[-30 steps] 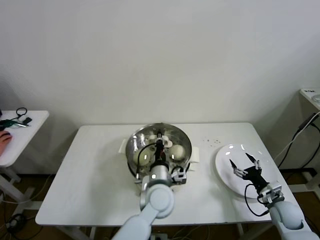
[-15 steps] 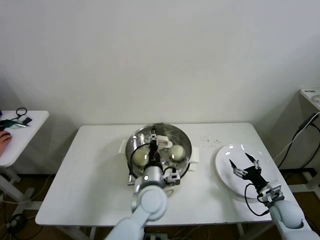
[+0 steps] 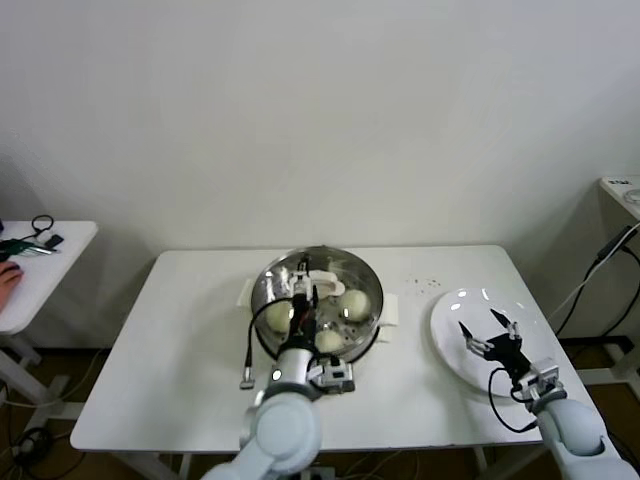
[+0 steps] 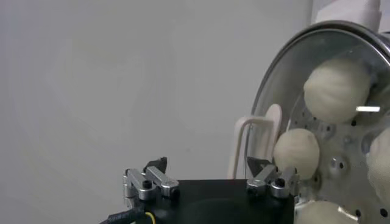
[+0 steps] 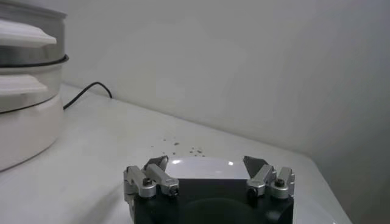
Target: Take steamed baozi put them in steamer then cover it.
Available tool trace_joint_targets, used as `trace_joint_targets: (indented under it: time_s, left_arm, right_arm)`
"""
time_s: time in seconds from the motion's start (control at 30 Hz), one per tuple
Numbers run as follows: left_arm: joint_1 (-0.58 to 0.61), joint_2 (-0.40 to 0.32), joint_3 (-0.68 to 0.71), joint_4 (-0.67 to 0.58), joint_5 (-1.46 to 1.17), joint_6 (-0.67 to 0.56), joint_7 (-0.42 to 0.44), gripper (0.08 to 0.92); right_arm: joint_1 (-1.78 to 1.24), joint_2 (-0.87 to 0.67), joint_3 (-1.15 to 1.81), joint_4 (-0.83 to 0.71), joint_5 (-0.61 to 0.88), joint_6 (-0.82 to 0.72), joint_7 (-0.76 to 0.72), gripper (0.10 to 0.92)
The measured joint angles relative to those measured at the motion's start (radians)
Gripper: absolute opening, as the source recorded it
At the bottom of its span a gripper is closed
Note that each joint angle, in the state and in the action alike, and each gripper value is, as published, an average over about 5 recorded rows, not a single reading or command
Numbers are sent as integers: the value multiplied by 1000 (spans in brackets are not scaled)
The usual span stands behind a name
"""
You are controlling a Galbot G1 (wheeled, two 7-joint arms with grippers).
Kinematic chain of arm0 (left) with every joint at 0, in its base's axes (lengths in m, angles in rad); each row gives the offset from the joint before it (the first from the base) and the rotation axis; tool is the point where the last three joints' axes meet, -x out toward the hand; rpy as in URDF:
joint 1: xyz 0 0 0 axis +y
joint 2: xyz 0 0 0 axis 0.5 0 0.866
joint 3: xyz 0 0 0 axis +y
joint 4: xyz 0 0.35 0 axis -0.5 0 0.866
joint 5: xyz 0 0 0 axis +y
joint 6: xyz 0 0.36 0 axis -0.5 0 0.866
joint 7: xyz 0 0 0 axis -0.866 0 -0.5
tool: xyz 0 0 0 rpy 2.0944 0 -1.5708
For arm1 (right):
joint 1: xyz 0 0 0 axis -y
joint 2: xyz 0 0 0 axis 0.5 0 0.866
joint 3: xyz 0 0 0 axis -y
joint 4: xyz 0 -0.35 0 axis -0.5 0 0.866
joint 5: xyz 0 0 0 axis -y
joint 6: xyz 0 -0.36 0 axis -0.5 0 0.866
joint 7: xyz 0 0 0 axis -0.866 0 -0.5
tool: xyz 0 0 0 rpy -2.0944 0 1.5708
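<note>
Left pincer [image 3: 303,300] hangs open over the steamer [image 3: 317,300] from my head view, buns [image 3: 352,303] inside; right pincer [image 3: 489,331] spread above the plate [image 3: 482,342] on the table [image 3: 180,340]. Left wrist: fingers [image 4: 268,176] apart, buns [image 4: 336,89] on the tray. Right wrist: fingers [image 5: 266,176] apart, steamer [image 5: 24,109] well off.

Even, soft, bright light fills the room, and shadows on the desk [image 3: 190,330] are faint. Glare glints off the steamer [image 3: 362,275] rim and the white plate [image 3: 450,345]. The left wrist view looks slightly hazy.
</note>
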Motion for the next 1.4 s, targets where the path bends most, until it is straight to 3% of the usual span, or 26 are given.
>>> trace_joint_targets:
  time_s: [0.37,0.77,0.9,1.1,1.4]
  left_arm:
    - [73,91,-71,-131,-175,0,-88,823]
    - [199,151,-336,-185,-689,-18,-291,823]
    - [269,149,-449,-175,-865,-113,-326,823]
    - [369,131,-598,-124,-1107,-364,-337,823]
    - [442,68,-714,-20,-1363,-603,-325,823]
  right_arm:
    - [-12,0,12,28,5,-19,13,823]
    - [-30,-4,24,82,17,-25,19,823]
    - [-35,-2,29,96,17,-25,20,823]
    - [-52,8,41,124,16,-16,20,823]
    - [-86,36,63,159,9,11,16,823]
